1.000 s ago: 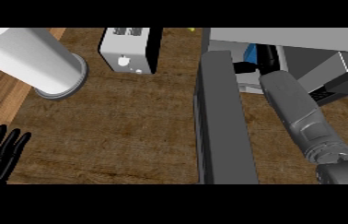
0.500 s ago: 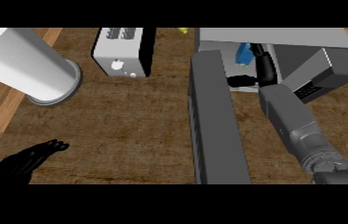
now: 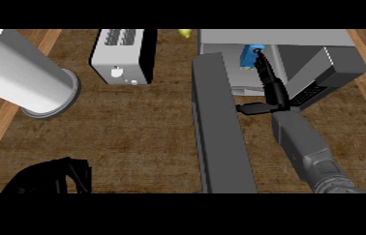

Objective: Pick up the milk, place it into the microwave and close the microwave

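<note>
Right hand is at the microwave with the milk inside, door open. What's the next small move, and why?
Probably draw the right hand back out of the microwave. Its fingers reach into the cavity beside the blue milk carton, which appears already inside, though whether they touch it is unclear. The door stands open alongside the forearm, so the arm must clear before closing. The left hand sits at the lower left.

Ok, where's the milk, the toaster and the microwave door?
milk (image 3: 251, 55): head view, its blue side inside the microwave.
toaster (image 3: 118, 60): head view, its pale top.
microwave door (image 3: 218, 127): head view, the open door's grey edge.
</note>
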Tool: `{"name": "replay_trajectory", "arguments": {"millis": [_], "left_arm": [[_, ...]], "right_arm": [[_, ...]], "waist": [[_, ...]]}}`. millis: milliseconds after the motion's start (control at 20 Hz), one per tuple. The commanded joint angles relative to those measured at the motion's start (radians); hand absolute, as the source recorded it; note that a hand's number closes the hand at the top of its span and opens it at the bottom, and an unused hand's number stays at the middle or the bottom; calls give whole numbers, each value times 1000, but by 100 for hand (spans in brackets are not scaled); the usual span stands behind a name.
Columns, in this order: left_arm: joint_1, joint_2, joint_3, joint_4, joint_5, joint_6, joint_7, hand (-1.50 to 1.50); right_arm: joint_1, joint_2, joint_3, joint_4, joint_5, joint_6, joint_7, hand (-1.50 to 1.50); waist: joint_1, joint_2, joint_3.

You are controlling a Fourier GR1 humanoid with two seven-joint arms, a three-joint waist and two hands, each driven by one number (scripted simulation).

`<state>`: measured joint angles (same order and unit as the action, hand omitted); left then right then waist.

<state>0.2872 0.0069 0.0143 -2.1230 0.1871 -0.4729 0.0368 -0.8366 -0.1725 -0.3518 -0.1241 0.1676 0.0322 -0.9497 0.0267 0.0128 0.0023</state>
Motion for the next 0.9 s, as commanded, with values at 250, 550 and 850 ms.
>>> {"name": "replay_trajectory", "arguments": {"millis": [250,550,850], "left_arm": [[-32,-7,-145,-2,-75,71,53,150],[-210,-7,-211,174,-158,142,31,150],[-335,-7,-340,259,-290,222,32,150]], "right_arm": [[236,7,56,-122,3,106,-115,-150],[359,-6,85,-288,-27,138,-26,-150],[512,-66,92,-442,-71,235,-19,-150]], "waist": [[-39,-19,-3],[-49,-20,-4],[-57,-20,-4]]}}
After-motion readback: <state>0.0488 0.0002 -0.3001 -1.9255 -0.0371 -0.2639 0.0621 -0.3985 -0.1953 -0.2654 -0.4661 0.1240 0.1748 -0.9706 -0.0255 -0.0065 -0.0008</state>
